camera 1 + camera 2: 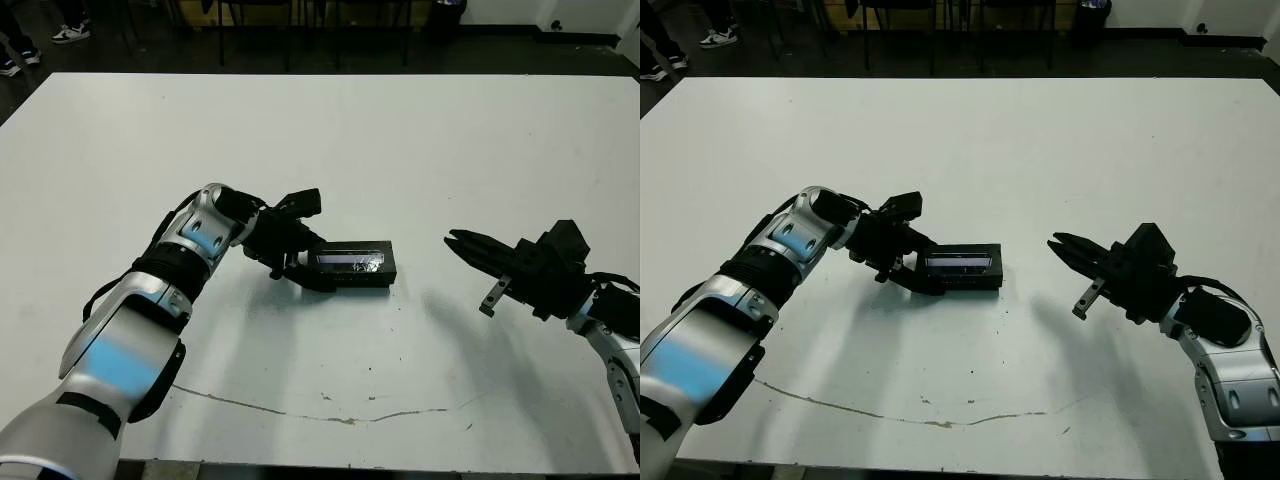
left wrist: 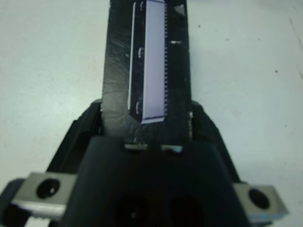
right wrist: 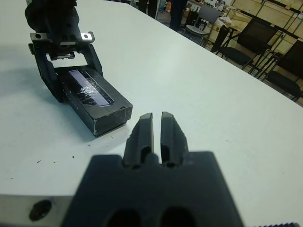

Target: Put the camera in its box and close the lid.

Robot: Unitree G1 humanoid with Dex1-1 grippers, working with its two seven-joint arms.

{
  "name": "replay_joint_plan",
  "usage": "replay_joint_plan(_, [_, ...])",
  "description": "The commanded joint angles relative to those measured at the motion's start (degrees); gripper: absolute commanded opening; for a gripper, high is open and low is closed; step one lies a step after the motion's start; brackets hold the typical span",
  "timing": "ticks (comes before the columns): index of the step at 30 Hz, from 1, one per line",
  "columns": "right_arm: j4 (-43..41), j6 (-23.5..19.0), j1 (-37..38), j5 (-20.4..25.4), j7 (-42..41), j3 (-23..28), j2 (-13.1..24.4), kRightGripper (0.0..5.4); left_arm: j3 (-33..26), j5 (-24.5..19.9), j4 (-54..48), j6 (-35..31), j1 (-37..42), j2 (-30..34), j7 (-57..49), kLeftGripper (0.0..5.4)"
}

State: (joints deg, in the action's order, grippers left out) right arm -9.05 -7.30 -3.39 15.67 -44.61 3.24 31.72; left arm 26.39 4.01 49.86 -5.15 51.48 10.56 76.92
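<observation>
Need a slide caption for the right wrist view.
Left gripper straddles one end of the closed box; right gripper shut, apart.

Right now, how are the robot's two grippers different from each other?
The left gripper has its fingers spread around one end of the closed black box, while the right gripper has its fingers pressed together and holds nothing. The left gripper sits low at the box on the white table; the right gripper stays off to the side, apart from the box, with its tips pointing towards it. Both have two black fingers.
</observation>
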Motion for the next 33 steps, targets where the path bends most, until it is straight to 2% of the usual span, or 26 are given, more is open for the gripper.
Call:
replay_joint_plan(1, [-0.5,-0.5,1.0,-0.9,0.5,-0.2,0.8,0.00,4.3,4.2,-0.6,-2.2,-2.8,-1.7,0.0,2.76])
replay_joint_plan(8, [0.3,-0.1,1.1,0.1,-0.4,-0.1,0.2,0.00,6.3,4.6,-3.9,-2.3,-3.7,1.5,2.4,2.76])
replay_joint_plan(18, [-0.1,-0.7,1.4,0.3,0.0,-0.5,0.0,0.00,5.2,3.3,-6.2,-0.2,-6.3,4.8,1.5,2.76])
replay_joint_plan(26, [-1.0,-1.7,1.8,0.6,0.1,-0.4,0.3,0.00,5.6,4.8,-4.6,8.5,-7.4,6.8,-0.9,4.18])
replay_joint_plan(33, [-1.6,-2.1,1.9,0.7,0.0,-0.4,0.5,0.00,4.6,4.4,-3.3,10.5,-8.5,8.3,-1.8,5.38])
